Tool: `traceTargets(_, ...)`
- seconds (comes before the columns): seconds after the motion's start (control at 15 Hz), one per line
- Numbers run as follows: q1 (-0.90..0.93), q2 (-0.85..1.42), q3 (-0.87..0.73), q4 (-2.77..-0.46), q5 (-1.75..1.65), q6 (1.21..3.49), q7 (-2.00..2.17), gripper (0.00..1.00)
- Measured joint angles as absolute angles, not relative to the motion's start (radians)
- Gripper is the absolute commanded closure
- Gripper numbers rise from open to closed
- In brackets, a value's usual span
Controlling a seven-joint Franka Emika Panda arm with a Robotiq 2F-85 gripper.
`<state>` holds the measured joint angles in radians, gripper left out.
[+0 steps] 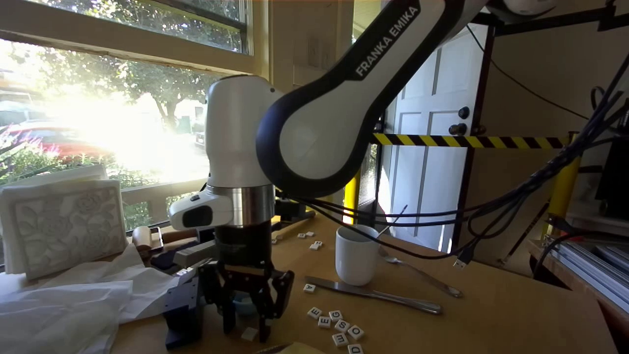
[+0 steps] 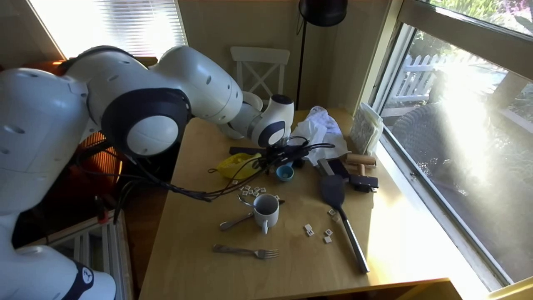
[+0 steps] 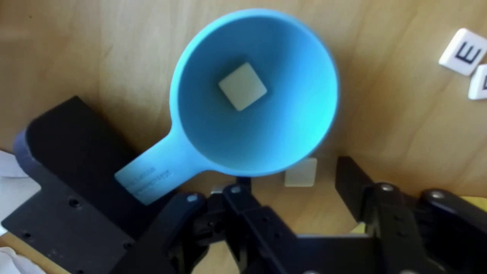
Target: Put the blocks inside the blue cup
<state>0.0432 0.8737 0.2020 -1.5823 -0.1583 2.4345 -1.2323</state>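
Observation:
The light-blue cup (image 3: 258, 125), round with a short flat handle, stands on the table and shows in both exterior views (image 1: 244, 306) (image 2: 285, 173). One cream tile (image 3: 242, 86) lies inside it. Another blank tile (image 3: 300, 174) lies on the table by the cup's rim, and also shows in an exterior view (image 1: 249, 334). My gripper (image 3: 295, 179) is open and points down, its fingers (image 1: 246, 330) on either side of that tile and apart from it. Several white lettered tiles (image 1: 342, 325) lie beside the gripper. More tiles (image 2: 327, 236) lie beyond the mug.
A black block with holes (image 3: 72, 182) lies under the cup's handle side. A white mug (image 1: 357, 258) stands near a knife (image 1: 376, 295) and a spoon (image 1: 425, 278). A yellow object (image 2: 237, 166), a spatula (image 2: 333, 192), a fork (image 2: 245, 251) and white paper (image 1: 64, 309) are around.

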Motion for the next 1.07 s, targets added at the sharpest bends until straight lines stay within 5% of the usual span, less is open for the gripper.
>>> traceTargets(0.27, 0.043, 0.874, 0.202, -1.575, -0.158, 2.434, -1.245, 0.98)
traceTargets(1.07, 0.033, 0.784, 0.217, -1.563, -0.135, 2.378, -1.215, 0.95)
